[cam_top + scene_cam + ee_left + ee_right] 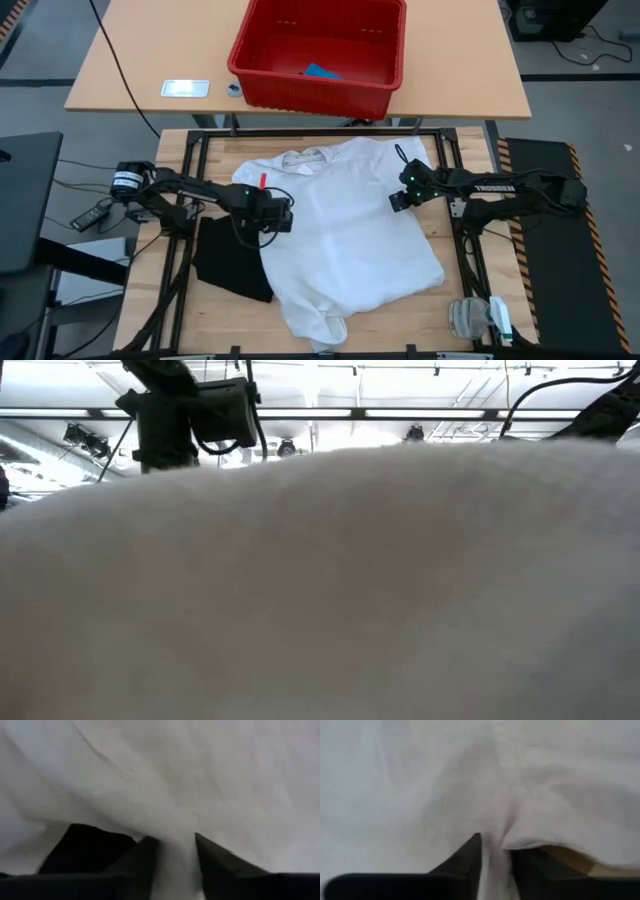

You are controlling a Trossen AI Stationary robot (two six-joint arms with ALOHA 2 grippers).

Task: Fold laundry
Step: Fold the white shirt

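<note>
A large white T-shirt (345,235) lies spread over the middle of the table and fills the low view (320,580). A black garment (232,262) lies at its left, partly under the shirt's left edge, and also shows in the left wrist view (85,845). A small blue piece (321,72) lies inside the red basket. My left gripper (272,218) is closing on the shirt's left edge. My right gripper (398,198) is closing on the shirt's right side. My left gripper is closing on a bunch of the white T-shirt's left edge (176,845) between its two fingers, coming steeply from above. Creases run out from the bunch. The shirt lies on the table and on the black garment. My right gripper is closing on a gathered ridge of the shirt near its right edge (495,837) between its two fingers, slanting down from above. Beside the fingers the cloth edge (555,845) is raised off the wooden table (570,859). The rest of the shirt lies flat.
The red basket (385,60) stands on a second table beyond the far edge, with a white flat object (185,88) to its left. A clear plastic thing (470,318) lies at the near right corner. Black frame rails (190,170) border the work table.
</note>
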